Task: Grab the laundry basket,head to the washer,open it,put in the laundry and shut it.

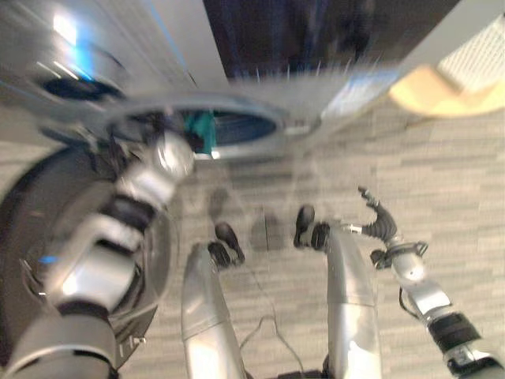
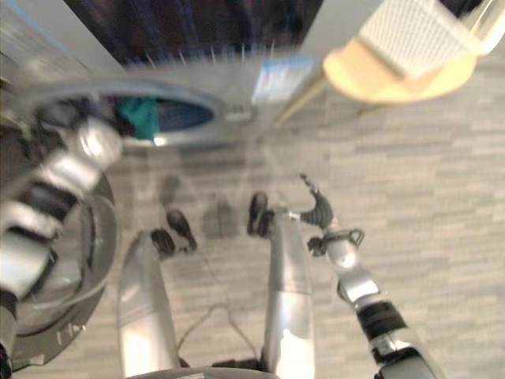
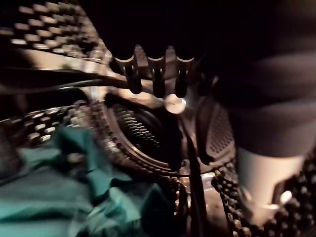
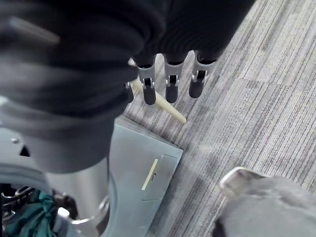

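Where door (image 1: 47,260) hangs, stool (image 2: 402,75) aside

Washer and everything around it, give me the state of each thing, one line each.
washer door: swung open.
washer drum: open, teal laundry inside.
teal laundry: lying in the drum, by the opening.
left hand: reached into the drum, fingers straight, holding nothing.
right hand: hanging over the floor, open, empty.
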Tool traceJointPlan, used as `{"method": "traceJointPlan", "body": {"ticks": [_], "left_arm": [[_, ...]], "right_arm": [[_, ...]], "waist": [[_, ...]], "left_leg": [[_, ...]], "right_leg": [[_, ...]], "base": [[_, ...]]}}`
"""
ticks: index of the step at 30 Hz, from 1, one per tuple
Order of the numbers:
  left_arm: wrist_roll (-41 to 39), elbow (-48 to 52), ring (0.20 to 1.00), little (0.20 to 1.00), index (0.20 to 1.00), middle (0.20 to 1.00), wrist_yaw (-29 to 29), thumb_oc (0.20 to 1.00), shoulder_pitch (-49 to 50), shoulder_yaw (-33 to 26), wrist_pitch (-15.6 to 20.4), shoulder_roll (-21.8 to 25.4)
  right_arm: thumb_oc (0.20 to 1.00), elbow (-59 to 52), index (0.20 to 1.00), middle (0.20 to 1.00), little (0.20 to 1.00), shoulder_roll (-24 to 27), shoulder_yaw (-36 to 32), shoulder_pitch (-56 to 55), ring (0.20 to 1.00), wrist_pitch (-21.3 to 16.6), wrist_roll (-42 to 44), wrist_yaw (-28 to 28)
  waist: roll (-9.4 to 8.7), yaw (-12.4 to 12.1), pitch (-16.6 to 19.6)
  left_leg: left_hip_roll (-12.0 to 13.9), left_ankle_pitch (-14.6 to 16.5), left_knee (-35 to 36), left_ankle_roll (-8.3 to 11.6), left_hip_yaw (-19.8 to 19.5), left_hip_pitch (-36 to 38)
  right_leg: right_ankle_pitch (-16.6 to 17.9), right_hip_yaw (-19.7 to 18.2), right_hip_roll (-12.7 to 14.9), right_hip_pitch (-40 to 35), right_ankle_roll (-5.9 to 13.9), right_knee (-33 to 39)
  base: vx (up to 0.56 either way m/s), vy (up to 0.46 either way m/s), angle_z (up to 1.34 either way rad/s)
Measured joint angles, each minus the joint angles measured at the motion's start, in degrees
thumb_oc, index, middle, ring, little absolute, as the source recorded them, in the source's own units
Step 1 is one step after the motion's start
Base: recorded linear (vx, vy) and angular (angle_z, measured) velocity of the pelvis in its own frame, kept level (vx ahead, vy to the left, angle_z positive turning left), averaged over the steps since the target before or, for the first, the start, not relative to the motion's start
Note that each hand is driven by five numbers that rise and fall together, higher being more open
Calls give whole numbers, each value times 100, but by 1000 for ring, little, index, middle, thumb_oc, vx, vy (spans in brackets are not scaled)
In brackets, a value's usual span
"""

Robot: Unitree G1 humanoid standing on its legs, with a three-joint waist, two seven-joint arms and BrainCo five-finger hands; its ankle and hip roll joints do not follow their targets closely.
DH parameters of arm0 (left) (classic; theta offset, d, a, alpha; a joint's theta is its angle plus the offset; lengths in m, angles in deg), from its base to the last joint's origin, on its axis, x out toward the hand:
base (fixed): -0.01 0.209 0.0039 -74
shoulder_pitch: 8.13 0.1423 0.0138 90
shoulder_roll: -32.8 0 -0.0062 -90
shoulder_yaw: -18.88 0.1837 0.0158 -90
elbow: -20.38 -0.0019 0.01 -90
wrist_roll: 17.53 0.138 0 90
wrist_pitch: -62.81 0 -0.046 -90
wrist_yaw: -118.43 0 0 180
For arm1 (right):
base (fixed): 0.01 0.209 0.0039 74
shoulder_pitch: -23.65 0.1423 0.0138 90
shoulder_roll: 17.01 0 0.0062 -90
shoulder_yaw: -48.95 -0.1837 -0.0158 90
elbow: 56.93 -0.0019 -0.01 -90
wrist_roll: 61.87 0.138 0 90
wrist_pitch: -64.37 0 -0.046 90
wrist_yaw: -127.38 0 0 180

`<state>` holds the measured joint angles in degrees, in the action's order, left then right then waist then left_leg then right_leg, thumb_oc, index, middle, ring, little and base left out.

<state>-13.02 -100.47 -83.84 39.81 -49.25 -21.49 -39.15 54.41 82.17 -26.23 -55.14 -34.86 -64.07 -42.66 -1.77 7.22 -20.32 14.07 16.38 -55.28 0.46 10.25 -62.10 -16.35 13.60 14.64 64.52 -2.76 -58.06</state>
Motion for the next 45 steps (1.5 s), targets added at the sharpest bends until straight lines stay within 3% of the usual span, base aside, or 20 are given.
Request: {"method": "traceJointPlan", "body": {"ticks": [7,10,15,16,19,21,24,25,26,27,29,32,34,35,37,38,40,41,42,45], "left_arm": [[-378,317,1000,1000,1000,1000,573,1000,2795,-462,18,-774],[-848,449,1000,1000,1000,1000,968,1000,3733,-776,62,-1018],[-891,330,1000,1000,1000,1000,1285,1000,4412,-972,96,-1124],[-887,228,1000,1000,1000,1000,1375,1000,4749,-1008,83,-1185],[-880,10,1000,1000,1000,1000,1488,1000,4957,-985,38,-1233],[-875,-193,1000,1000,1000,1000,1546,1000,5023,-963,39,-1331],[-869,-561,1000,1000,1000,1000,1588,1000,4848,-833,39,-1486],[-837,-792,1000,1000,1000,1000,1599,1000,4822,-815,65,-1627],[-831,-980,1000,1000,1000,1000,1608,1000,4792,-790,45,-1729],[-823,-1100,1000,1000,1000,1000,1607,1000,4780,-764,34,-1760],[-809,-1398,1000,1000,1000,1000,1606,1000,4719,-764,23,-1766],[-778,-1602,1000,1000,1000,1000,1589,1000,4804,-764,-33,-1691],[-747,-1638,1000,1000,1000,1000,1574,1000,4697,-754,-75,-1677],[-658,-1635,1000,1000,1000,1000,1560,1000,4701,-752,-79,-1650],[-556,-1629,1000,1000,1000,1000,1538,1000,4670,-710,-79,-1561],[-544,-1607,1000,1000,1000,1000,1533,1000,4662,-706,-82,-1481],[-529,-1519,1000,1000,1000,1000,1533,1000,4654,-679,-84,-1425],[-360,-1434,1000,1000,1000,1000,1532,1000,4651,-655,-77,-1415],[-321,-1441,1000,1000,1000,1000,1541,1000,4540,-661,-80,-1441],[-310,-1524,1000,1000,1000,1000,1559,1000,4344,-549,-71,-1651]], "right_arm": [[1000,219,1000,1000,1000,-123,-12,-342,1000,313,-34,-9],[1000,271,1000,1000,1000,-161,-100,-558,1000,420,-240,-43],[1000,581,1000,1000,1000,-226,-237,-899,1000,451,-404,-144],[1000,830,1000,1000,1000,-344,-376,-1081,1000,482,-402,-151],[1000,1015,1000,1000,1000,-338,-388,-1365,1000,493,-402,-193],[1000,1213,1000,1000,1000,-333,-374,-1442,1000,515,-400,-264],[1000,1641,1000,1000,1000,-337,-321,-1357,1000,533,-400,-275],[1000,1817,1000,1000,1000,-325,-342,-1310,1000,522,-396,-280],[1000,1932,1000,1000,1000,-308,-378,-1300,1000,531,-396,-279],[1000,1996,1000,1000,1000,-342,-384,-1309,1000,530,-390,-268],[1000,2030,1000,1000,1000,-465,-311,-1300,1000,534,-385,-305],[1000,2024,1000,1000,1000,-735,-349,-1128,1000,563,-335,-300],[1000,2039,1000,1000,1000,-870,-356,-1237,1000,576,-328,-269],[1000,2033,1000,1000,1000,-958,-358,-1235,1000,576,-318,-267],[1000,1974,1000,1000,1000,-1076,-338,-1240,1000,542,-208,-267],[1000,1957,1000,1000,1000,-1058,-343,-1245,1000,534,-209,-252],[1000,1959,1000,1000,1000,-964,-345,-1251,1000,539,-214,-210],[1000,1959,1000,1000,1000,-838,-369,-1262,1000,558,-215,-143],[1000,1957,1000,1000,1000,-782,-388,-1277,1000,566,-215,-114],[1000,1919,1000,1000,1000,-537,-546,-1383,1000,659,-215,-58]], "waist": [[-43,-361,126],[-43,-442,133],[-33,-435,275],[-5,-435,352],[64,-453,694],[103,-484,941],[75,-639,1033],[145,-583,1202],[308,-540,1290],[382,-411,1360],[318,-395,1389],[110,-399,1396],[-9,-345,1383],[73,-428,1354],[143,-498,1342],[158,-499,1338],[156,-580,1337],[143,-560,1342],[128,-542,1349],[457,-428,1212]], "left_leg": [[-392,-500,1873,189,49,2153],[-554,-923,3249,210,162,3737],[-590,-1263,4342,249,197,4907],[-600,-1393,4828,219,205,5565],[-616,-1402,5110,208,122,5894],[-704,-1429,5201,170,-244,6171],[-902,-1431,4776,168,-1218,6190],[-1089,-1353,5213,181,-1446,6350],[-1099,-1540,5586,127,-1373,6509],[-1057,-1433,5686,129,-1230,6647],[-1147,-1389,5811,102,-773,6770],[-1214,-1374,5899,62,29,6800],[-1203,-1343,5906,24,653,6857],[-1078,-1338,5961,28,1064,6935],[-885,-1307,5953,64,1695,6987],[-787,-1269,5977,129,2259,7100],[-747,-1247,5935,131,2712,7189],[-775,-1156,5919,162,2730,7210],[-739,-1093,5902,250,2622,7235],[-263,-1128,5019,295,1980,7144]], "right_leg": [[189,224,-92,-2088,151,1439],[462,332,-263,-3545,305,2578],[700,468,-504,-4650,361,3518],[844,464,-694,-5297,401,4079],[903,383,-856,-5554,426,4399],[987,163,-901,-5815,470,4672],[1219,-187,-839,-6207,496,5043],[1336,-408,-767,-6264,563,5199],[1354,-515,-861,-6239,593,5209],[1372,-598,-935,-6208,628,5227],[1515,-1024,-930,-6000,777,5235],[1795,-1386,-886,-5577,800,5322],[1922,-917,-688,-5444,817,5525],[1768,-217,-600,-5387,576,5473],[1784,992,-384,-5156,624,4994],[1726,1916,-99,-5066,606,4539],[1654,2746,217,-5074,571,4092],[1624,2995,381,-5203,634,4001],[1574,2985,330,-5252,556,4164],[1393,2457,-320,-5396,246,4462]], "base": [[78,-16,20],[117,-52,1],[116,-51,-4],[154,-31,-20],[105,3,-28],[104,29,-51],[117,55,-61],[123,100,-79],[38,79,-76],[17,44,-62],[-38,69,-107],[-60,13,-156],[-8,-55,-142],[65,-59,-174],[43,-94,-179],[54,-111,-176],[102,-110,-165],[188,-183,-110],[266,-275,-85],[151,-271,-91]]}}
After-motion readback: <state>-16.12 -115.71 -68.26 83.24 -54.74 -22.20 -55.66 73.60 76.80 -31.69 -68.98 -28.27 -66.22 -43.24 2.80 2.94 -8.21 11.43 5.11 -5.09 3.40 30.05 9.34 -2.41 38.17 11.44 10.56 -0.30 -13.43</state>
